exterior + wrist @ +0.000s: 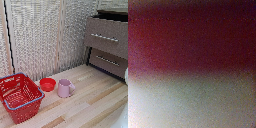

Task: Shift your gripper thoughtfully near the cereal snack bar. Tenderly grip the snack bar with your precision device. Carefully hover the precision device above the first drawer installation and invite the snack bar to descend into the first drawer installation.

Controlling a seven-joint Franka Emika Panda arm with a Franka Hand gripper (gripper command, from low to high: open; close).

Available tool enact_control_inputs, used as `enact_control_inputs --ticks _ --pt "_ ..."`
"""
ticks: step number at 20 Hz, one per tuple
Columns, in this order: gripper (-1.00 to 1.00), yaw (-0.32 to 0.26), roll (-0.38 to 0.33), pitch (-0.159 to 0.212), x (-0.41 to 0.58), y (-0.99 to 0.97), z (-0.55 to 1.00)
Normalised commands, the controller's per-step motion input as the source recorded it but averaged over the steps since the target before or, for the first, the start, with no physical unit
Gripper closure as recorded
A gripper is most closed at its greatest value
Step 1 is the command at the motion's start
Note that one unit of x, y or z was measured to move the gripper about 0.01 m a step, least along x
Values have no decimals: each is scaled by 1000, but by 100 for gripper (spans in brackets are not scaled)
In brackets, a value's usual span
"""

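Scanning from the exterior view's left, we get a red basket [22, 109] with a blue rim, standing on the pale wooden table [95, 102] near the front corner. Just beside it to the right is a small red bowl [48, 84], upright. Next is a pink mug [64, 88], close to the bowl, though we can't tell if they touch; it is upright, with its handle toward the exterior view's right. Behind these runs a light woven wall panel [40, 35].

Further right, at the back of the table, are two drawers, one over the other. The taller grey-brown drawer [107, 36] is on top, with a long silver handle [105, 37] across its front. It sits forward of the one beneath, and a dark gap shows along its top edge. The shorter brown drawer [108, 61] is below, with its own bar handle. Both are well apart from the mug.

At the exterior view's far right edge there is a sliver of something white [126, 76], cut off by the frame, and we can't say what it is.

We cannot make out the snack bar in either view, so its place is unknown. The wrist view is a blur, a dark red band over pale grey. The gripper's fingers don't show, so we cannot tell if the jaws are open or closed.
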Motion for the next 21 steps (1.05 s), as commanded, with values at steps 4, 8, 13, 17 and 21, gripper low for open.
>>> enact_control_inputs --ticks 4,8,13,17,21 --pt "100 118 0 102 -74 -799 -251" --pt "-100 212 -27 120 -10 -500 -341" --pt "-100 131 -9 77 172 -58 -47" --pt "-100 8 -3 0 229 14 164" --pt "-100 -40 -18 -13 285 306 226"
